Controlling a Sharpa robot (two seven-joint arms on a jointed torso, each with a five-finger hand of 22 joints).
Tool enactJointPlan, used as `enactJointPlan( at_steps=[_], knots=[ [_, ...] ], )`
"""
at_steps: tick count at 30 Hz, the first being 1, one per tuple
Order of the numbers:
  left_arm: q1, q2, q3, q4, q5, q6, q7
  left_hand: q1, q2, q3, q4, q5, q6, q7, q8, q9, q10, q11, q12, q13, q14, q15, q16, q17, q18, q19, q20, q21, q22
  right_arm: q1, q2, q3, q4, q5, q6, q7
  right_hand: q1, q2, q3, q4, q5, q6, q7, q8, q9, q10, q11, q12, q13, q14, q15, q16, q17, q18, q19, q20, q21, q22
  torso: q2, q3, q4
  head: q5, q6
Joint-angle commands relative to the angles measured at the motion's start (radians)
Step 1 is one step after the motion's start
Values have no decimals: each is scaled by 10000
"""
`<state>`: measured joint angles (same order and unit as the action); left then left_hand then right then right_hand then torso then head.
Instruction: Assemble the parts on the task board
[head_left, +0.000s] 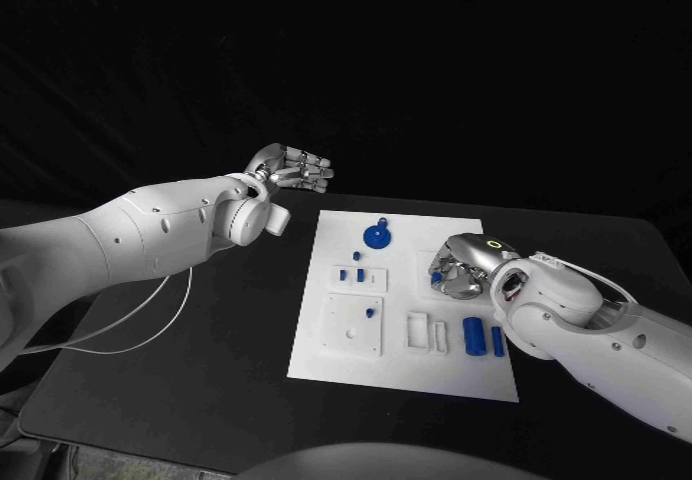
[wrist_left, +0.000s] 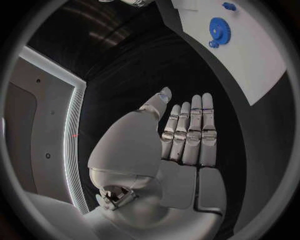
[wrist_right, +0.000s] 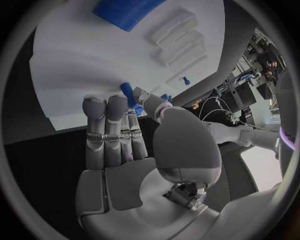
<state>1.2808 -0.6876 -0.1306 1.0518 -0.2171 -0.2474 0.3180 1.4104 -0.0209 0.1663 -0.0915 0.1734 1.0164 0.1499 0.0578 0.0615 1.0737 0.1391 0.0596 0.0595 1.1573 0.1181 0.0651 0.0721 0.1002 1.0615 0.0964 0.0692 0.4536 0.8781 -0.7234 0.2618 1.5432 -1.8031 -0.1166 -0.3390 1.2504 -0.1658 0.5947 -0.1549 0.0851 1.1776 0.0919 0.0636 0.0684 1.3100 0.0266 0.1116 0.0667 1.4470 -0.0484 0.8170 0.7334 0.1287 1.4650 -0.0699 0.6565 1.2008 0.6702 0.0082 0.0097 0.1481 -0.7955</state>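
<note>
The white rectangular task board (head_left: 408, 345) lay flat in the middle of the black desk (head_left: 188, 390). On it, a blue round toothed gear (head_left: 376, 237) sat near the far edge, with a small blue peg (head_left: 358, 257) just below it. Two small blue pieces (head_left: 352, 274) stood in a white raised block, and another small blue piece (head_left: 371, 313) stood in the large white square plate (head_left: 353, 324) nearer the robot. Two blue cylinders (head_left: 485, 336) lay side by side near the board's right edge, next to a pair of white slotted holders (head_left: 427, 332).

The left robot hand (head_left: 293, 169) was raised over the desk beyond the board's far left corner, well apart from the parts; its wrist view showed the fingers (wrist_left: 190, 132) straight and together, the palm bare, grasping nothing.

The right robot hand (head_left: 464, 268) hung over the board's right side. In the right wrist view its thumb and a fingertip (wrist_right: 139, 95) were pinching a small blue part (wrist_right: 129, 93), the other fingers extended.
</note>
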Motion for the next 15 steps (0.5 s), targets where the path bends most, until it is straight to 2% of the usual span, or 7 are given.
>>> enactJointPlan(
  at_steps=[1, 7, 8, 10, 12, 14, 15],
  knots=[
    [6, 12, 8, 8, -41, 58, 85, -86, 22, 10, 76, 5, 21, 7, 45, 8, 40, 26, -8, -6, 3, -4, -37, -1, 1, -22, 13, 33, 7, -4, 56, -7, 27, -138, -246, 188, -171, -27, -135, 21, 18, 5, -5, -5, -3, 7, 1, -1, -14, 2, -34, 37, 14, -155, 503, -64, 32, -9, 4, 0, 11, 18, -24],
    [6, 0, 8, 10, -41, 80, 63, -54, 3, 19, 97, -6, 25, 5, 47, 9, 35, 28, -10, -6, -5, -2, -39, 0, 5, -16, 15, 26, -3, -6, 59, -26, -11, -185, -52, 28, -372, -134, -444, 178, 133, -172, 5, -7, -11, -101, 49, -59, -16, -3, -4, 0, -7, -123, 492, -36, -84, -89, -6, -8, 1, 27, -28],
    [6, -1, 8, 10, -41, 84, 61, -54, 3, 19, 97, -6, 25, 5, 47, 9, 35, 28, -10, -6, -5, -2, -39, 0, 5, -16, 15, 26, -3, -6, 59, -29, -14, -191, -20, 11, -428, -187, -518, 219, 261, -195, -1, -8, -13, -110, 52, -63, -17, -4, -1, -8, -13, -117, 490, -32, -108, -106, -6, -8, 1, 27, -28],
    [6, -2, 7, 12, -41, 96, 55, -54, 3, 19, 97, -6, 25, 5, 47, 9, 35, 28, -10, -6, -5, -2, -39, 0, 5, -16, 15, 26, -3, -6, 59, -35, -17, -202, 31, -24, -619, -334, -846, 341, 902, -291, -58, 0, -12, -44, 15, -16, 2, -7, -27, -23, -20, -110, 488, -40, -131, -127, -4, -9, -1, 25, -31],
    [6, -1, 7, 14, -41, 106, 50, -45, -5, 17, 108, -19, 21, 6, 44, 8, 30, 30, -9, -6, -11, 1, -39, 0, 3, -22, 18, 21, -10, -6, 64, -40, -17, -212, 50, -48, -511, -218, -1090, 383, 962, -185, -84, 22, 12, 66, -39, 92, 38, -7, -63, -37, -26, -128, 493, -71, -121, -133, -3, -7, 1, 29, -39],
    [6, 1, 7, 15, -41, 114, 44, -45, -5, 17, 108, -19, 21, 6, 44, 8, 30, 30, -9, -6, -11, 1, -39, 0, 3, -22, 18, 21, -10, -6, 69, -45, -13, -224, 3, -66, -230, 44, -811, 299, 589, 79, -65, 28, 28, 131, -71, 169, 48, -6, -95, -39, -20, -152, 493, -100, -111, -132, -3, -4, 2, 32, -44],
    [6, 2, 7, 15, -41, 117, 40, -45, -5, 17, 108, -19, 21, 6, 44, 8, 30, 30, -9, -6, -11, 1, -39, 0, 3, -22, 18, 21, -10, -7, 72, -46, -10, -228, -63, -71, -153, 73, -553, 204, 650, 198, -69, 11, 26, 200, -104, 227, 56, -7, -123, -39, -15, -169, 494, -124, -93, -124, -3, -2, 3, 32, -44]
  ],
)
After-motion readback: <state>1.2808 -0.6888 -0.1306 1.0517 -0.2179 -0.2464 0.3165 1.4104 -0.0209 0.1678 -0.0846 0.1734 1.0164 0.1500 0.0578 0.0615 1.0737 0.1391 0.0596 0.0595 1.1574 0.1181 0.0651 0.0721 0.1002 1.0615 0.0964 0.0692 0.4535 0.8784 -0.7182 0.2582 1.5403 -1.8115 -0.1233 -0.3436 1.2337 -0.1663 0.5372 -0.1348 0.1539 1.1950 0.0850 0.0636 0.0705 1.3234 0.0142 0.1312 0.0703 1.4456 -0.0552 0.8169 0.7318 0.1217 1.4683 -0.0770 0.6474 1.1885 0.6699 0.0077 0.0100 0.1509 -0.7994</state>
